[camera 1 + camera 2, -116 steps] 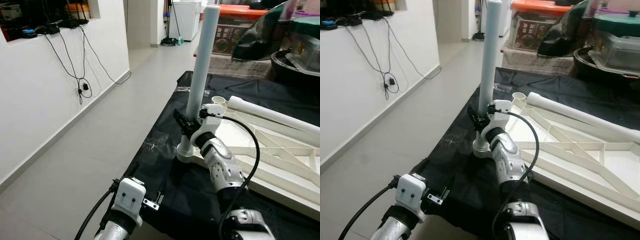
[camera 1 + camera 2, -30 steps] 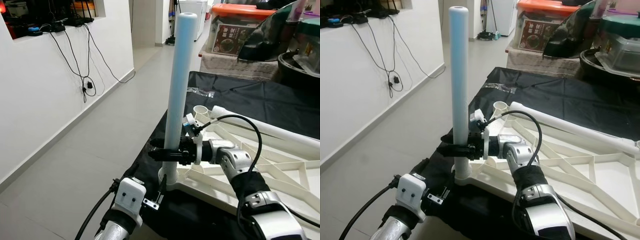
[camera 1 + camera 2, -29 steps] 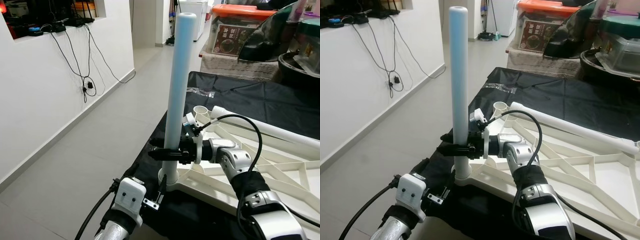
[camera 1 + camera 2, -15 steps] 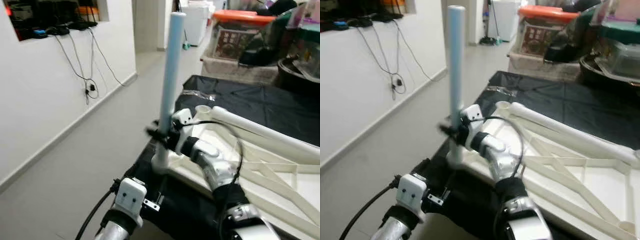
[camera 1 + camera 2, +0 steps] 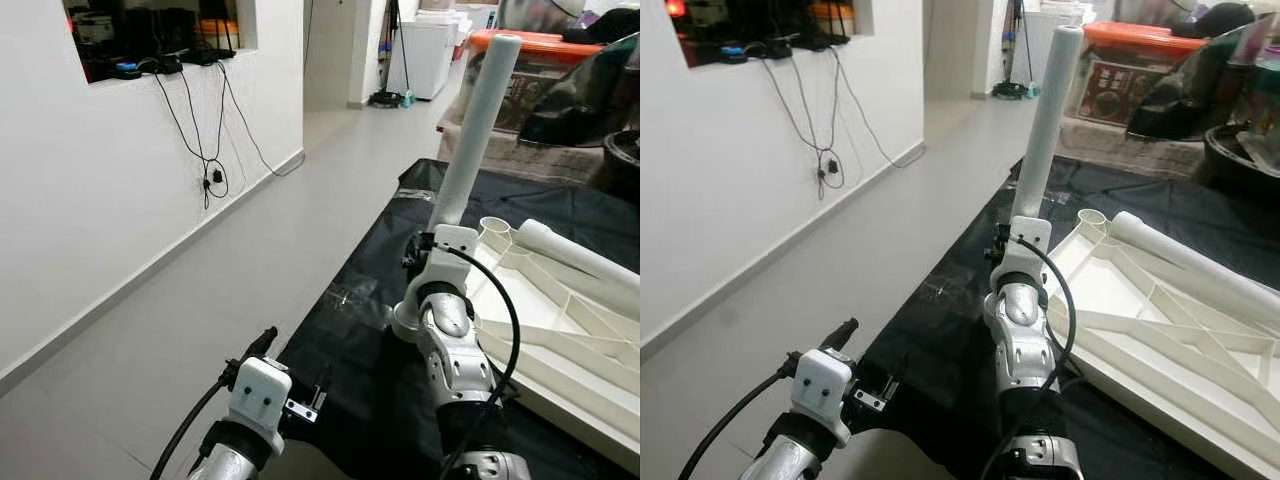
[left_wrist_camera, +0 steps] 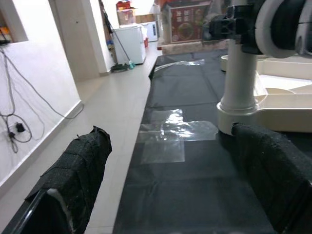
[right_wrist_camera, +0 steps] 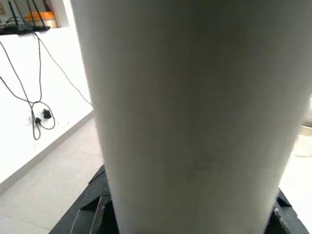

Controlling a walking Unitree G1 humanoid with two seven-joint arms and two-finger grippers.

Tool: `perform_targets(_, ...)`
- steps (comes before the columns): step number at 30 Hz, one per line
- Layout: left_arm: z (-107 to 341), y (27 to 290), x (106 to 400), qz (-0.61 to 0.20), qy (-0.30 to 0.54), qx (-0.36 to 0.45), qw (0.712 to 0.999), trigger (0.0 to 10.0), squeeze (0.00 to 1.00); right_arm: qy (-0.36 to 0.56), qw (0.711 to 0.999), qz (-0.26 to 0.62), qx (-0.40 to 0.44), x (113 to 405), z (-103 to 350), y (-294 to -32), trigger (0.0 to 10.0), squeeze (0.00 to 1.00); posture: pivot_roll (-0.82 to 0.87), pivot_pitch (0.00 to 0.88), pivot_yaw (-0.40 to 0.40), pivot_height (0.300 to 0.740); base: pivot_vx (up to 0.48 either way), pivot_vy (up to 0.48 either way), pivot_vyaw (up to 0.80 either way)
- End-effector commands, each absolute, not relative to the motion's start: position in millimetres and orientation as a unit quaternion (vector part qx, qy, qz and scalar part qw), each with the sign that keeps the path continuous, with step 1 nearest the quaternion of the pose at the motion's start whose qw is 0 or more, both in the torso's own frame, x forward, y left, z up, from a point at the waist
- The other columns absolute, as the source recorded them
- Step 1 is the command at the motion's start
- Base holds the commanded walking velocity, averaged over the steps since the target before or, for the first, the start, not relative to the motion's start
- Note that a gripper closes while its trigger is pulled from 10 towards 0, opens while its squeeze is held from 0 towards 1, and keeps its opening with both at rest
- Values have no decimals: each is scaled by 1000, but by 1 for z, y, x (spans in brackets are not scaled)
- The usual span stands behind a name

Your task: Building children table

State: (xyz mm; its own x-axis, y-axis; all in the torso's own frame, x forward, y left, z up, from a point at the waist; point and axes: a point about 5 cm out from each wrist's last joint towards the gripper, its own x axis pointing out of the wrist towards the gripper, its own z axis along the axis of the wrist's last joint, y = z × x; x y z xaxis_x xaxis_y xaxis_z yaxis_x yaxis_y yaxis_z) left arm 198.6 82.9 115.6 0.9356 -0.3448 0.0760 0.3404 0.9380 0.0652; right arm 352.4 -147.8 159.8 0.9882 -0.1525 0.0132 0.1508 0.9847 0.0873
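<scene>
A pale grey tiled floor runs along a white wall with black cables hanging from a recessed shelf. To the right lies a black sheet spread over a low surface, and on it rests a white plastic children's table top, upside down, its ribbed underside facing up. At the nearest corner of that table top a long white cylindrical table leg stands in its round socket, leaning slightly to the right. A second white leg lies flat along the far edge of the table top, beside another open socket. The robot's right arm reaches forward to the standing leg, and its right hand sits against the leg partway up, well above the socket; the wrist view shows the leg pressed very close, but I cannot tell whether the fingers are closed round it. The left hand hangs low near the sheet's front edge, its two black padded fingers spread wide apart, holding nothing.
</scene>
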Motion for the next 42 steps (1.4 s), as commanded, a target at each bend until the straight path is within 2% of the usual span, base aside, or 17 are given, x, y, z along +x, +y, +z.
perform_targets(1,110,83,198,-174,-29,28,984,10000,0,19,996,-31,81,353,144,-141,10000,1000,86,0,-27,740,0,0,0)
perform_targets(6,110,82,198,-174,-29,28,984,10000,0,-22,996,-3,85,359,156,-128,10000,1000,86,0,-27,740,0,0,0)
perform_targets(7,109,82,197,-174,-28,27,984,10000,0,-62,990,71,108,364,168,-115,10000,0,81,0,-20,740,0,0,0)
perform_targets(10,109,82,197,-173,-27,27,984,10000,0,-75,985,103,117,364,172,-112,10000,0,81,0,-20,740,0,0,0)
perform_targets(12,109,82,197,-173,-28,27,984,10000,0,-68,962,229,131,361,174,-101,10000,0,81,0,-20,740,0,0,0)
perform_targets(15,109,82,197,-173,-28,27,984,10000,0,-52,947,288,133,358,173,-97,10000,0,81,0,-20,740,0,0,0)
perform_targets(17,109,82,197,-173,-28,27,984,10000,0,-22,923,363,128,354,168,-95,10000,0,81,0,-20,740,0,0,0)
perform_targets(18,109,82,197,-173,-28,27,984,10000,0,44,867,486,106,343,157,-97,10000,0,80,0,-22,740,0,0,0)
perform_targets(19,109,82,197,-173,-28,27,984,10000,0,68,846,519,97,340,154,-101,10000,0,80,0,-22,740,0,0,0)
perform_targets(23,109,82,198,-173,-28,27,984,10000,0,79,829,545,94,339,153,-103,10000,0,80,0,-22,740,0,0,0)
perform_targets(24,109,82,198,-173,-28,27,984,10000,0,91,785,607,83,337,155,-107,10000,0,84,0,-25,740,0,0,0)
perform_targets(30,109,83,199,-172,-27,27,984,10000,0,80,732,672,84,336,162,-103,10000,0,90,0,-27,740,0,0,0)
perform_targets(32,109,83,199,-172,-27,27,984,10000,0,80,732,672,84,336,162,-103,10000,0,90,0,-27,740,0,0,0)
perform_targets(33,109,83,199,-172,-27,27,984,10000,0,74,726,679,81,335,163,-101,8980,0,93,0,-29,740,0,0,0)
perform_targets(35,109,83,199,-172,-27,27,984,10000,0,74,726,679,81,335,163,-101,8980,0,93,0,-29,740,0,0,0)
perform_targets(36,109,83,199,-172,-27,26,984,10000,0,68,734,671,73,336,161,-98,0,0,93,0,-29,740,0,0,0)
perform_targets(42,109,83,199,-171,-26,26,985,10000,0,58,783,615,68,342,155,-92,0,0,94,0,-24,740,0,0,0)
